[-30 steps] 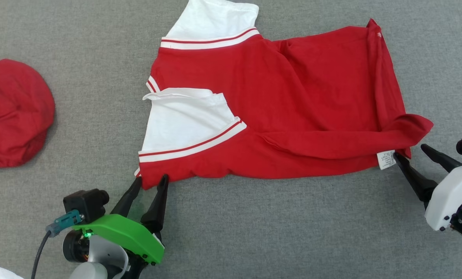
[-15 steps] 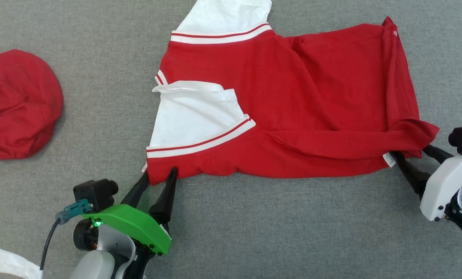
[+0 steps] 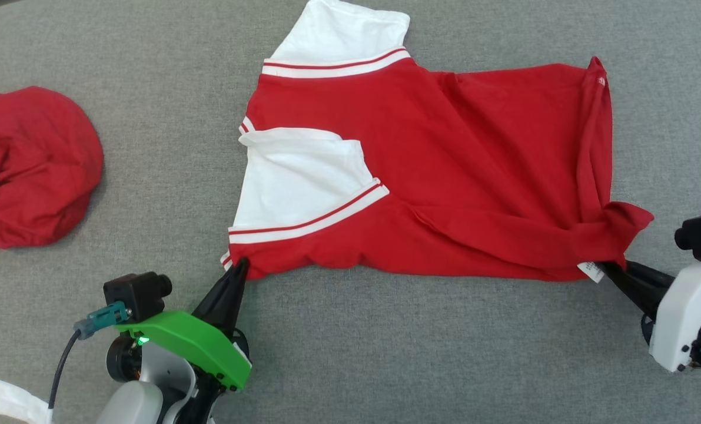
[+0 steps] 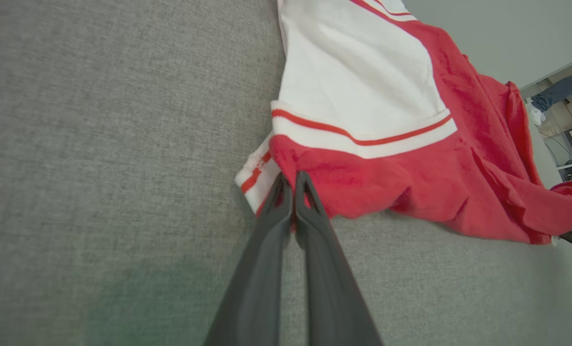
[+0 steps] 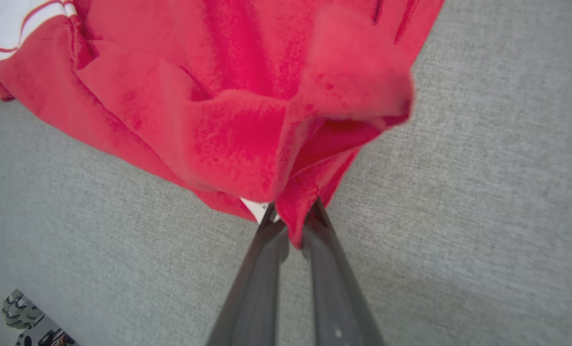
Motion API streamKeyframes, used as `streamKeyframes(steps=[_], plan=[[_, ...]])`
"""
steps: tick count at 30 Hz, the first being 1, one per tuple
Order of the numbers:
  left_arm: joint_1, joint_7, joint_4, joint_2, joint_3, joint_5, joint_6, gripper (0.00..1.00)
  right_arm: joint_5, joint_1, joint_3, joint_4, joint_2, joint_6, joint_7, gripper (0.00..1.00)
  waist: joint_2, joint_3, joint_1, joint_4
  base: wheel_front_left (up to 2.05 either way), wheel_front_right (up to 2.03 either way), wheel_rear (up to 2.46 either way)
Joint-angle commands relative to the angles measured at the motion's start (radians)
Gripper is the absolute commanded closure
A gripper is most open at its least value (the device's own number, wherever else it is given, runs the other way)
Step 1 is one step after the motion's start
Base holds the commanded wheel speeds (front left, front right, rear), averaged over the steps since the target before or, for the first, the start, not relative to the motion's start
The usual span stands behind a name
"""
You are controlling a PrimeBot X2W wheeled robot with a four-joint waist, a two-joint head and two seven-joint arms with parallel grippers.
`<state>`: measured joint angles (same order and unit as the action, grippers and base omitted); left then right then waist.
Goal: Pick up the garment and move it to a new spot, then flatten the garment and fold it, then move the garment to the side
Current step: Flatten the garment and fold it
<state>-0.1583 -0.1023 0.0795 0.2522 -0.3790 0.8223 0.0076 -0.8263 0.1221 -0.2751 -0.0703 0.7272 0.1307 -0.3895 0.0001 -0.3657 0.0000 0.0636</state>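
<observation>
A red garment (image 3: 456, 176) with white sleeves and red-striped white trim lies spread on the grey surface, folded over along its near side. My left gripper (image 3: 241, 265) is shut on its near left corner; in the left wrist view the dark fingers (image 4: 293, 185) pinch the red hem of the garment (image 4: 410, 158) beside the striped cuff. My right gripper (image 3: 612, 269) is shut on the near right corner by the white label (image 3: 588, 270). In the right wrist view the garment (image 5: 247, 96) bunches up and a red fold hangs between the fingertips (image 5: 293, 216).
A second red cloth (image 3: 26, 171) lies crumpled at the far left of the grey surface (image 3: 415, 353). A scrap of white paper (image 3: 9, 400) sits at the lower left corner. A person's leg (image 4: 557, 91) shows far off in the left wrist view.
Both grippers were open around the garment's near corners and have shut on them. The near right corner has bunched up at the right fingers. The head camera has shifted a little.
</observation>
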Motion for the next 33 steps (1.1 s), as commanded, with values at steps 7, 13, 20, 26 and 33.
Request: streamKeyframes(steps=[7, 13, 20, 26, 33], plan=[[0.106, -0.036, -0.114, 0.058, 0.004, 0.016, 0.022, 1.00, -0.076, -0.099, -0.016, -0.010, 0.168, 0.000, 0.006, 1.00, -0.0001, 0.053, 0.0000, -0.015, 0.00, 0.00, 0.00], [0.218, -0.070, -0.234, 0.068, -0.028, 0.026, 0.056, 1.00, -0.129, -0.160, -0.067, 0.004, 0.264, -0.001, -0.023, 1.00, -0.0001, 0.071, 0.0000, -0.017, 0.00, 0.00, 0.00], [0.287, -0.060, -0.238, 0.014, -0.091, 0.027, 0.063, 1.00, -0.131, -0.195, -0.086, 0.087, 0.265, -0.001, 0.010, 0.00, -0.0001, 0.082, 0.0000, -0.011, 0.00, 0.00, 0.00], [0.317, -0.043, -0.241, 0.019, -0.085, 0.019, 0.081, 0.00, -0.136, -0.207, -0.029, 0.123, 0.244, -0.001, 0.040, 0.00, -0.0001, 0.089, 0.0000, -0.029, 0.00, 0.00, 0.00], [0.316, -0.079, -0.363, 0.116, -0.024, -0.010, 0.130, 0.00, -0.198, -0.194, 0.133, 0.022, 0.265, 0.000, 0.044, 0.00, -0.0001, 0.062, 0.0000, -0.064, 0.00, 0.00, 0.00]])
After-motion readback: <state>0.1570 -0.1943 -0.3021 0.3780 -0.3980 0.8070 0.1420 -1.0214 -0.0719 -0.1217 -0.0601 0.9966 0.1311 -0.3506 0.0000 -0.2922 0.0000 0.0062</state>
